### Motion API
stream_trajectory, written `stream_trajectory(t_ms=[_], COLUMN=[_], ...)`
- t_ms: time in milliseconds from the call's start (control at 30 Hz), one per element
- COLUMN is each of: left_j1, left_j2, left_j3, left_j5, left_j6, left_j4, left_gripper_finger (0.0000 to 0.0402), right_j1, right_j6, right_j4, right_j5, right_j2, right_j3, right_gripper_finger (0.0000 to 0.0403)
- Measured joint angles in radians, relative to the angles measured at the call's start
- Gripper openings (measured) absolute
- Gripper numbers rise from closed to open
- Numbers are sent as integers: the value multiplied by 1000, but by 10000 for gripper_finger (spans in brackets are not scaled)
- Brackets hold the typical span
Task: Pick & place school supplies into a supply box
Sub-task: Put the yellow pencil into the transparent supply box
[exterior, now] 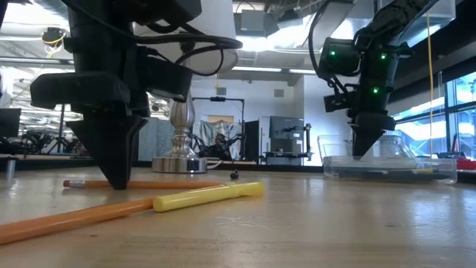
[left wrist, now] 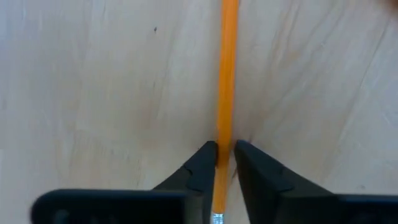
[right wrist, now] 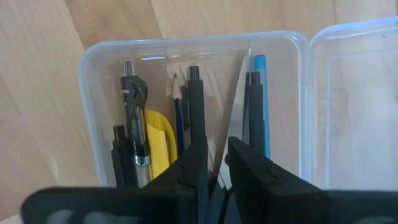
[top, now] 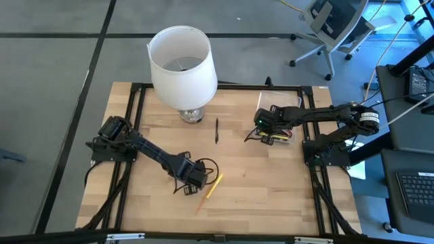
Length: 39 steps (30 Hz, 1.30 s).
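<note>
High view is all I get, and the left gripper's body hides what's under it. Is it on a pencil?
Observer: Yes. The left wrist view shows the left gripper slightly open around an orange pencil, a finger on each side.
Operator: Lifted?
Observer: No. In the low view it lies flat on the table.
Operator: And the supply box?
Observer: The right wrist view, with the right gripper over the supply box, shows dark pens, a blue pen and a yellow item inside.
</note>
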Motion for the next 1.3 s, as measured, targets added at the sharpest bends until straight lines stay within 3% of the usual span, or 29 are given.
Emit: stream_trajectory(t_ms=[300,433,600,733,1000,1300], left_j1=[-8,-57,-151,-223,-299,-301], left_j2=[-59,-140,-247,-324,-394,-394], left_j3=[-10,-14,-127,-277,-553,-730], left_j5=[-53,-208,-400,-463,-528,-548], left_j6=[4,-35,-187,-279,-216,-216], left_j4=[-32,-74,-11,155,635,836], left_gripper_finger=[123,133,136,131,119,102], right_j1=[0,0,0,0,7,74], right_j6=[0,18,26,26,39,51], right_j4=[0,-1,-13,-23,-19,98], right_j5=[0,0,0,0,0,-105], right_j2=[0,0,0,0,0,0], right_j3=[0,0,0,1,68,121], right_gripper_finger=[68,68,68,68,68,68])
